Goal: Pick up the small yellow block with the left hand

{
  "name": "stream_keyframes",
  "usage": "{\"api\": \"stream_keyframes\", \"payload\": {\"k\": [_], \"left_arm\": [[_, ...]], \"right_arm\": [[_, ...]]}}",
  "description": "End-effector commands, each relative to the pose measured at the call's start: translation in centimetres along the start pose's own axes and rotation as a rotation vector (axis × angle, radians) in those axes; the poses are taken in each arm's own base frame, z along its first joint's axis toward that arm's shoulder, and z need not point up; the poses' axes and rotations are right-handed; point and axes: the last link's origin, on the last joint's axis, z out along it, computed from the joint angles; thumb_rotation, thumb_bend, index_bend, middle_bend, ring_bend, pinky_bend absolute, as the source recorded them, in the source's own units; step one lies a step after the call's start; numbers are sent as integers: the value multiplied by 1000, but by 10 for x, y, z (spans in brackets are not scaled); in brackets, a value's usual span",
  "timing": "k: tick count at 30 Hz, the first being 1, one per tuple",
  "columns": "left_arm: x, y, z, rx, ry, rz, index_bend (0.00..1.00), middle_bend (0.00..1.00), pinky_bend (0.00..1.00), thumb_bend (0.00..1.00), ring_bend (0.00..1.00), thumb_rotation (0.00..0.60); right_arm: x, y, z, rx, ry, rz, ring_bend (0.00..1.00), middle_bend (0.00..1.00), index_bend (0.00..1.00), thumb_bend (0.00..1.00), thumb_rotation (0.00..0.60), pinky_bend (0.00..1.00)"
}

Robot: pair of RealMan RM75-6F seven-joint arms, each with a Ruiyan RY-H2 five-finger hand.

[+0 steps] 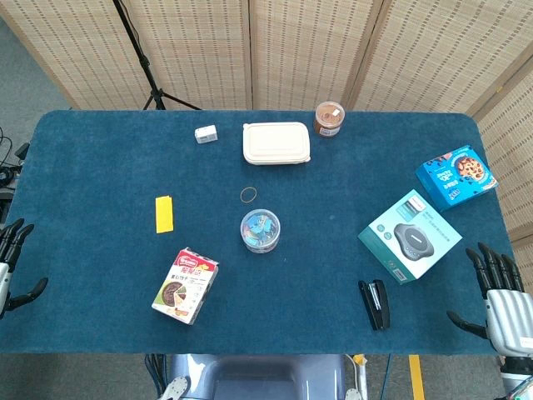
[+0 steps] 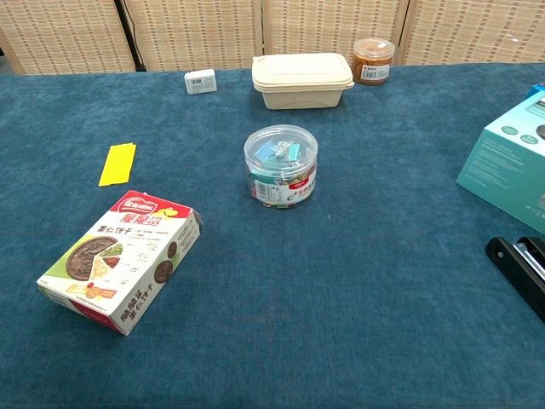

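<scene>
Yellow block (image 1: 164, 213) flat on counter (image 1: 100, 333), 9 o'clock of jar (image 1: 261, 231). Left hand (image 1: 12, 267) at counter's edge, fingers apart, empty; right hand (image 1: 500, 300) likewise. Risk: thin block slips under fingers; snack box (image 1: 186, 285) at its 5 o'clock may get knocked.

Tabletop (image 1: 100, 333): blue cloth, fills most of the frame.
Small yellow block (image 1: 164, 214): flat, left of centre.
Left hand (image 1: 12, 262): lower left edge, fingers apart, holding nothing.
Right hand (image 1: 501, 296): lower right corner, fingers spread, holding nothing.
Snack box (image 1: 186, 285): below the block.
</scene>
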Motion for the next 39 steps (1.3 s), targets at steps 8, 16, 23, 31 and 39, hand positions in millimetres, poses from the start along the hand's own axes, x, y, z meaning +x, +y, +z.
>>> {"api": "stream_keyframes", "payload": {"k": [8,16,23,31,39], "left_arm": [[-4,-2,4,7,-14,-7,0,0,0,255,0,600],[-23,-5,23,-4,-103,-50,0,0,0,255,0,600],[-31,2,46,-40,-116,-63,0,0,0,255,0,600],[-58,21,95,-90,-153,-55,0,0,0,251,0,600],[-77,43,128,-94,-176,-21,0,0,0,248,0,600]], "right_arm": [[-2,-1,0,4,-8,-2,0,0,0,0,600,0],[-2,-1,1,-2,-9,-6,0,0,0,0,600,0],[-4,3,4,-16,-17,-1,0,0,0,0,600,0],[-8,2,5,-16,-40,-2,0,0,0,0,600,0],[-12,6,9,-36,-55,-4,0,0,0,0,600,0]]}}
